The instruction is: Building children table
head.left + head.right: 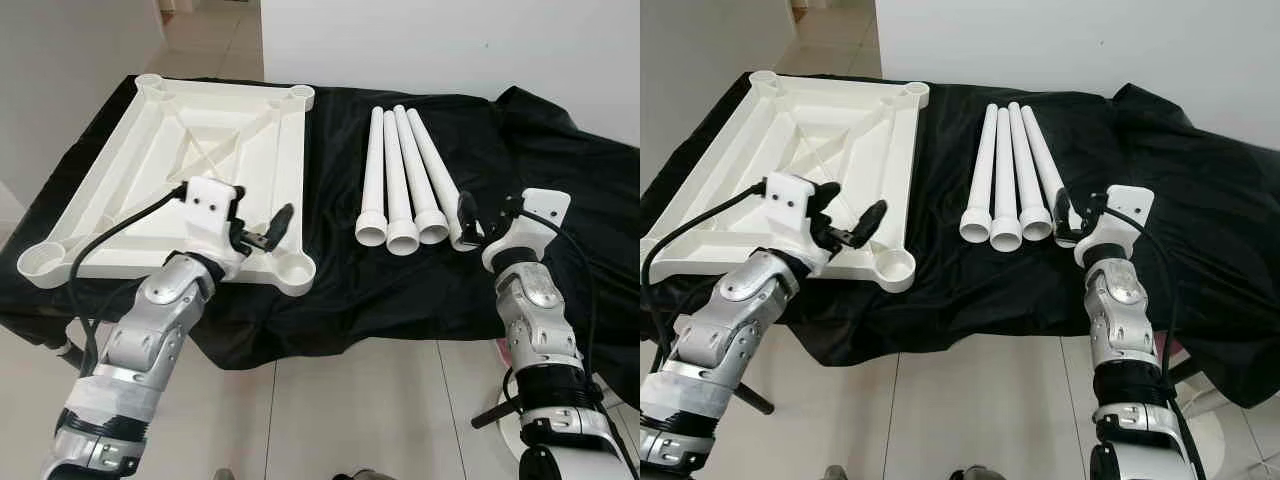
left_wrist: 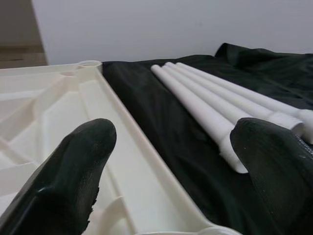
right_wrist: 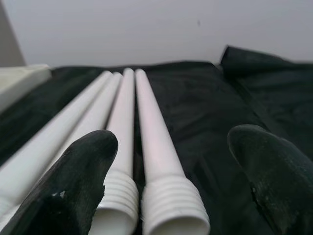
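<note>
A white plastic table top [image 1: 150, 150] lies upside down on the left of the black cloth, with a round socket [image 1: 298, 268] at each corner. Several white tube legs [image 1: 400, 170] lie side by side in the middle, threaded ends toward me. My left gripper [image 1: 262, 232] hovers open over the table top's near right edge, close to the corner socket. My right gripper [image 1: 485, 215] is open at the near end of the rightmost leg [image 3: 156, 142], whose threaded end lies below the fingers [image 3: 83, 166].
The black cloth [image 1: 560, 200] covers a low table and hangs over its front edge. A white wall stands right behind it. Tiled floor [image 1: 380, 410] lies in front, and a white round base [image 1: 510, 420] stands at the lower right.
</note>
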